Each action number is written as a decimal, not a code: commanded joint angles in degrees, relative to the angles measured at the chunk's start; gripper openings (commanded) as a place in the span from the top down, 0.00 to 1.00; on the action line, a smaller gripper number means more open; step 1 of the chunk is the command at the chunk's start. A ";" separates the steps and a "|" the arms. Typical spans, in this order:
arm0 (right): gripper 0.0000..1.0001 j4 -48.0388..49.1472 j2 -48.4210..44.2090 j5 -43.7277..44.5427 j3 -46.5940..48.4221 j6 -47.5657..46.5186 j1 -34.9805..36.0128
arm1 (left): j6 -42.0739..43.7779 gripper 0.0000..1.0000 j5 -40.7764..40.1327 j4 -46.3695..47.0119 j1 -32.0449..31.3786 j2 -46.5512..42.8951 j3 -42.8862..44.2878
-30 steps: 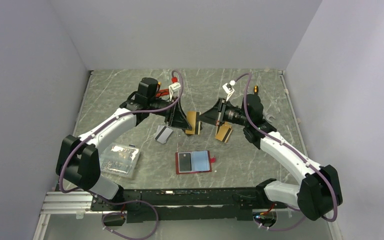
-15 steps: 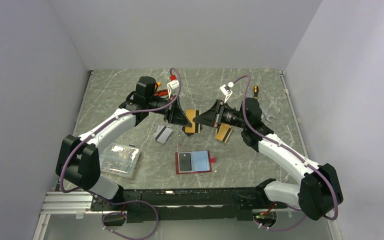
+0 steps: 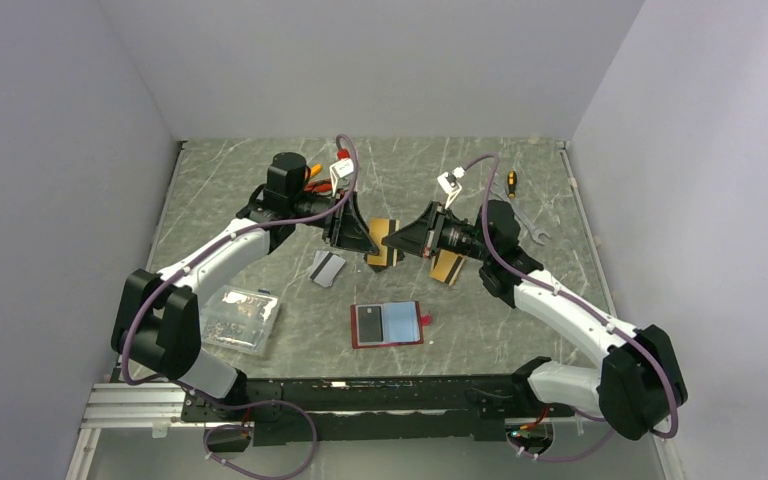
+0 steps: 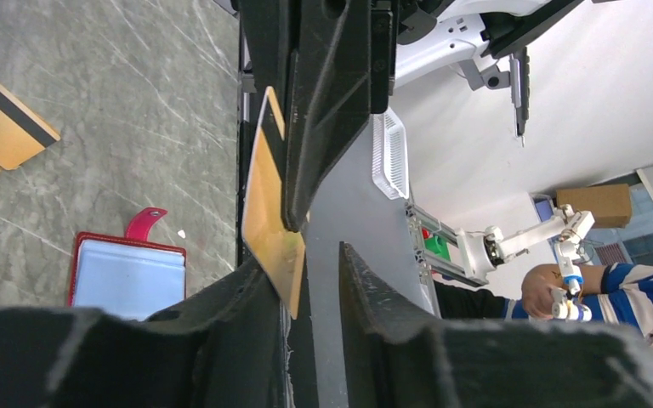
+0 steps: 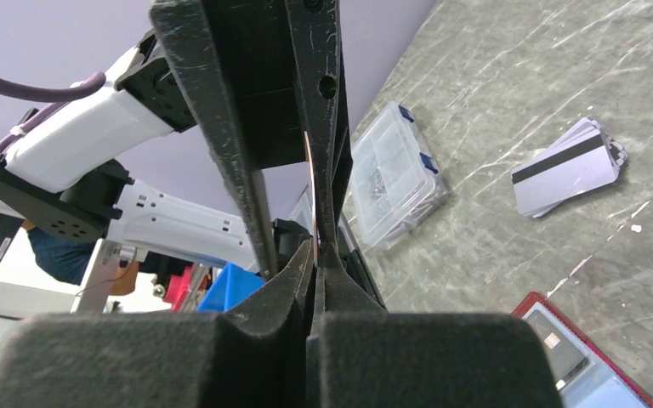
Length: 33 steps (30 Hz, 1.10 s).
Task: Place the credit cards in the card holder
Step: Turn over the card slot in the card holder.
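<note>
Edgewise, thin orange-gold card (image 4: 267, 204), red holder (image 3: 401, 323) open, bluish lining

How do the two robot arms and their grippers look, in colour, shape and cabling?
The left arm and right arm have white links, black joints and a purple cable running alongside. The left gripper and right gripper are black wedges with two rough-padded fingers.

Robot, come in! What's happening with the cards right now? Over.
Right fingers shut on orange-gold card, mid-air. Left fingers open around it. Card holder lying open, nothing blocking.
</note>
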 commanded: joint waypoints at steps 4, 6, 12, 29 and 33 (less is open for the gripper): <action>1.00 -4.69 -1.44 2.81 -1.53 -3.26 0.43 | -2.13 0.60 4.86 4.99 0.01 -2.91 0.78; 1.00 -6.49 -1.56 2.74 -1.74 -4.00 0.85 | -2.65 0.61 5.04 5.49 0.16 -2.89 1.07; 1.00 -8.12 -1.69 1.95 -2.92 -4.67 2.33 | -5.62 0.65 5.17 8.82 1.44 -3.00 0.96; 1.00 -20.51 -6.78 5.93 -4.94 -8.28 2.76 | 14.33 0.71 1.84 -16.46 8.46 -2.22 5.06; 1.00 -26.66 -6.96 10.02 -7.66 -8.85 2.80 | 47.46 0.73 -11.90 -46.25 4.33 1.21 10.20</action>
